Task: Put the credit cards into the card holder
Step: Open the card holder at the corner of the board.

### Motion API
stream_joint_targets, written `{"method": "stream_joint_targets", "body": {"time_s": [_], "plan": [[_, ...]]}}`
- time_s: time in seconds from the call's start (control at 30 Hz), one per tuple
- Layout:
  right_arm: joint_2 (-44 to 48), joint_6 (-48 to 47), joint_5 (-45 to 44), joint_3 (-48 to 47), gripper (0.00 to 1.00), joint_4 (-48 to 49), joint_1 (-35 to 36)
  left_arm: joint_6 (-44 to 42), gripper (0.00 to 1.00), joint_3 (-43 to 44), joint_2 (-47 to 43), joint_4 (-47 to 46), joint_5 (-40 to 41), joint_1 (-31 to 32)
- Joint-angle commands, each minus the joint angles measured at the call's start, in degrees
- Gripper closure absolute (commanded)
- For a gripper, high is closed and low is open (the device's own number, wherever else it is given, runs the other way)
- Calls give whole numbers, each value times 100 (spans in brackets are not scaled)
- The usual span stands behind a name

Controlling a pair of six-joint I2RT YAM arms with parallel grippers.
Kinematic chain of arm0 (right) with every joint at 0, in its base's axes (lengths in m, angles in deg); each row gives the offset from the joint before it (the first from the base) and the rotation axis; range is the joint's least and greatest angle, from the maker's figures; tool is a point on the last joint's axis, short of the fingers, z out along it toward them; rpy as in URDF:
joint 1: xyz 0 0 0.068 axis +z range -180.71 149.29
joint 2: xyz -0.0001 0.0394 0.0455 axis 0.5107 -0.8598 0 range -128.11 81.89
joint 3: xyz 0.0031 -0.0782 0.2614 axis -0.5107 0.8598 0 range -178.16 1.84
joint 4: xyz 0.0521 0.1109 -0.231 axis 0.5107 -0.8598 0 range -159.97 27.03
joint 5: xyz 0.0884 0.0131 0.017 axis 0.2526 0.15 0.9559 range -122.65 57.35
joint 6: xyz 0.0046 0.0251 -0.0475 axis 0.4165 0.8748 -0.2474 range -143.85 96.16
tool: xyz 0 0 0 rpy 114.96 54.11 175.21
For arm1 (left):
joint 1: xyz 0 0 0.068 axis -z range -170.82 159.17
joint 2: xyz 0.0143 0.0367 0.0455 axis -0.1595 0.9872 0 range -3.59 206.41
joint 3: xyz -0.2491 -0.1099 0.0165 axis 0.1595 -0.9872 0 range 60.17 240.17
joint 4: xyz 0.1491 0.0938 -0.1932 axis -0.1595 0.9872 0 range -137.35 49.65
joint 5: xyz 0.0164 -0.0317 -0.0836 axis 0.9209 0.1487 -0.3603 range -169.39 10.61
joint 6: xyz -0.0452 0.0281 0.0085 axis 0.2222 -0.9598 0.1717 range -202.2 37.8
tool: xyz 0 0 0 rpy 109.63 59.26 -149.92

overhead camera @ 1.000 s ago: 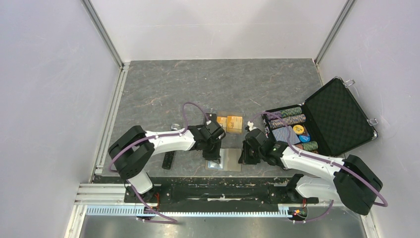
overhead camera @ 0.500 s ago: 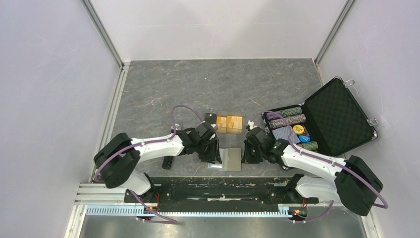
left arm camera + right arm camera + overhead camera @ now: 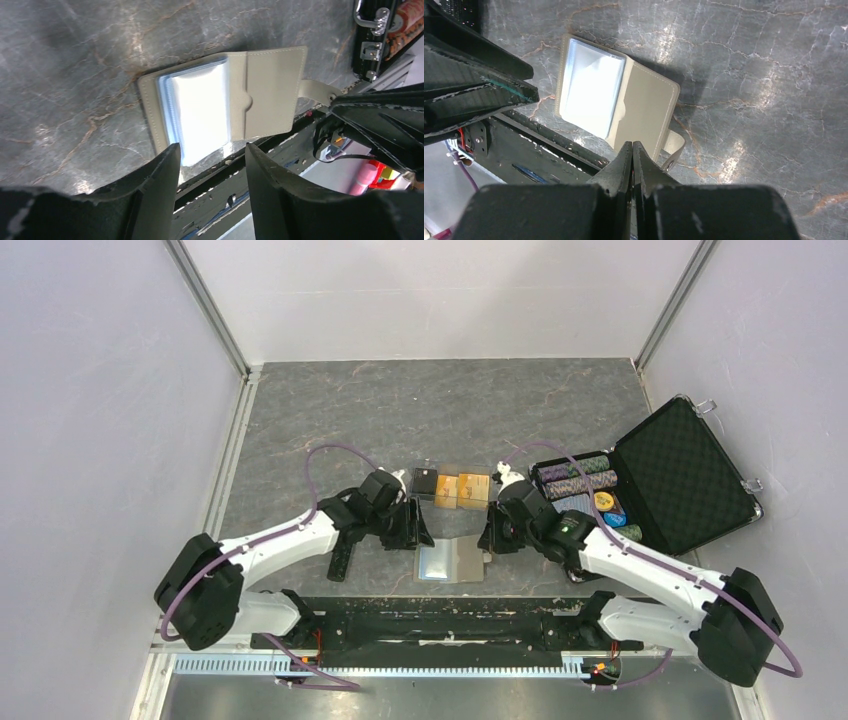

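Presently the card holder [image 3: 455, 562] lies opened flat close to the near edge of the table [image 3: 400, 410], about midway along it. Its long axis runs along that edge, with clear sleeves on the left half, the tan flap on the right, and the tab [image 3: 674, 141] pointing right. The left gripper [image 3: 212, 150] hovers over the sleeve side, fingers spread and empty. The right gripper [image 3: 632, 146] has its fingers pressed together at the tab end; whether they pinch the tab is unclear. The credit cards [image 3: 458, 488] lie in a row farther from that edge.
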Motion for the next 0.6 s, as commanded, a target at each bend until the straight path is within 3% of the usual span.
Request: {"method": "stream_joint_targets", "body": {"time_s": [0.0,0.3,0.57], "plan": [[-77,-99,72,-201,98,305,74,-353,42,-51,-79,126,-174,-125],[-1033,127,220,62,100,880,118,-16,46,-196,369,-632,-535,-121],[-1164,219,122,301,100,811,112,83,45,-155,790,-995,-785,-84]]}}
